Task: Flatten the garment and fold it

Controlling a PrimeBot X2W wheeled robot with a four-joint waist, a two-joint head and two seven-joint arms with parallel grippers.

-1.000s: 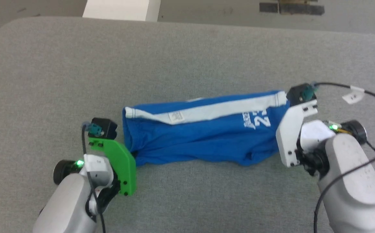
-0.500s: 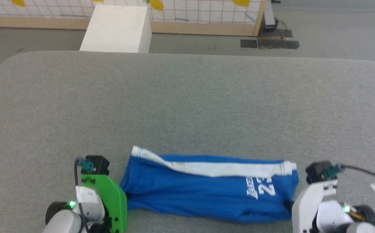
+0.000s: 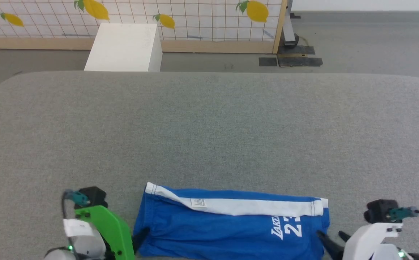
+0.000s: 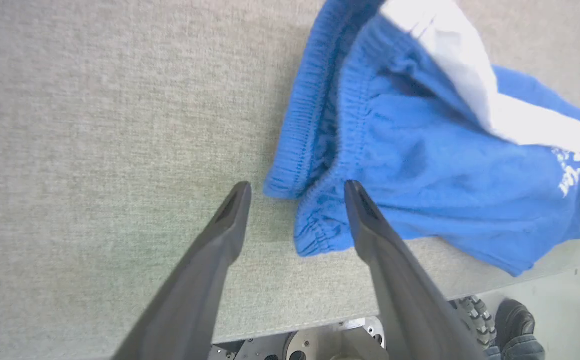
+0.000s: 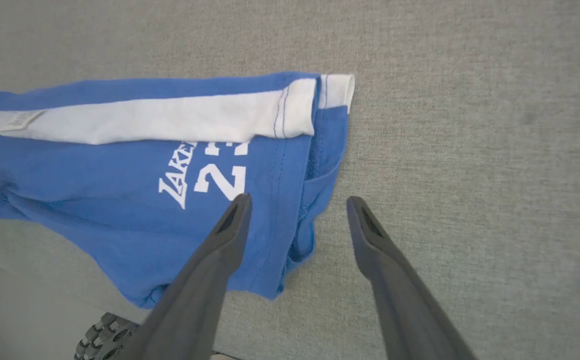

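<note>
Two claws were logged, both with fingers spread apart and nothing clamped between them.

Garment [image 3: 231, 231]: blue shorts, laid lengthwise across the grey table [image 3: 209, 126], close to the edge nearest the robot and between the two claws. A white band [image 3: 252, 207] was seen along the far side, with a small label [image 3: 198, 203] on it. A white print [image 5: 204, 182] including "23" was read near the right end. The cloth was not fully flat; creases and a doubled edge were noted at both ends.

Left claw [image 4: 296, 186]: in the left wrist view it was positioned at the gathered waist end of the garment [image 4: 420, 165]. The lower corner of the ribbed edge was seen in the gap between the fingers, and one fingertip overlapped the blue cloth. Whether cloth was touched could not be told. In the head view, one dark finger was seen beside the garment's left end, next to the green bracket [image 3: 111, 231].

Right claw [image 5: 297, 199]: in the right wrist view it was set over the hemmed leg end of the garment [image 5: 119, 210], one finger above the cloth, the other above bare table [image 5: 470, 150]. Contact could not be told. The right claw [image 3: 330, 235] was also seen in the head view, just beside the garment's right end.

Beyond the table, a white box [image 3: 122, 47] and a gridded panel [image 3: 202, 21] printed with lemons were recorded on the floor.
</note>
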